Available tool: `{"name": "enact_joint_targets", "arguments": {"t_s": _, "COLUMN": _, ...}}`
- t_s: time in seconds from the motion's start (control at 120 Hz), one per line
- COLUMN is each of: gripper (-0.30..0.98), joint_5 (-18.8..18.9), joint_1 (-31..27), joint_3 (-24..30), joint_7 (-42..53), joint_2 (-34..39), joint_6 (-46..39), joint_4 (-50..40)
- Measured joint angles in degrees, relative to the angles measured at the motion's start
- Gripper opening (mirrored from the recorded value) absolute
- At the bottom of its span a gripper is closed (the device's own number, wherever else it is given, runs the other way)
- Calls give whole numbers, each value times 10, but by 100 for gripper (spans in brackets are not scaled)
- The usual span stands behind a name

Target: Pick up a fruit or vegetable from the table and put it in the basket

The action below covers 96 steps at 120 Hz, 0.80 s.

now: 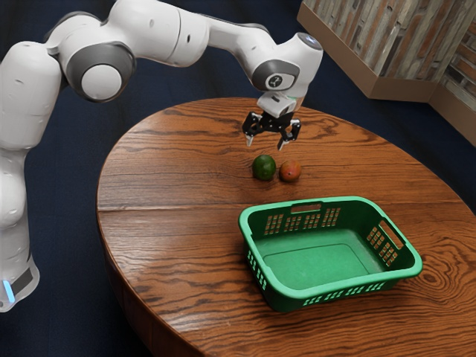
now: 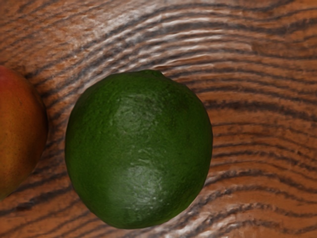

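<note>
In the exterior view, you have a bright green basket (image 1: 316, 264) right of lower centre, patterned with small cut-outs. The fruit at centre is dark green (image 2: 138, 148); its neighbour, orange-red. Beneath them, across mid-frame, your table (image 1: 163, 193) is reddish brown, streaked with dark, wavy grain.

The round table (image 1: 171, 186) looks like wood, streaked with dark grain and glossy where light catches it. The green fruit (image 2: 138, 148) has a finely pebbled, waxy skin (rather like polished leather), while the basket (image 1: 320, 266) looks like smooth plastic.
</note>
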<state>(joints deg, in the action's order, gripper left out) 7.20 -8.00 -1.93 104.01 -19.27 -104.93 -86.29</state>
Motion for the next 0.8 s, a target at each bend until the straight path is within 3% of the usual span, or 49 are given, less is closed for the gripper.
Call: {"name": "enact_joint_targets", "arguments": {"t_s": 0.8, "gripper": 69, "joint_5": 2, "joint_1": -2, "joint_3": -1, "joint_7": -3, "joint_2": -1, "joint_6": -1, "joint_4": 0}}
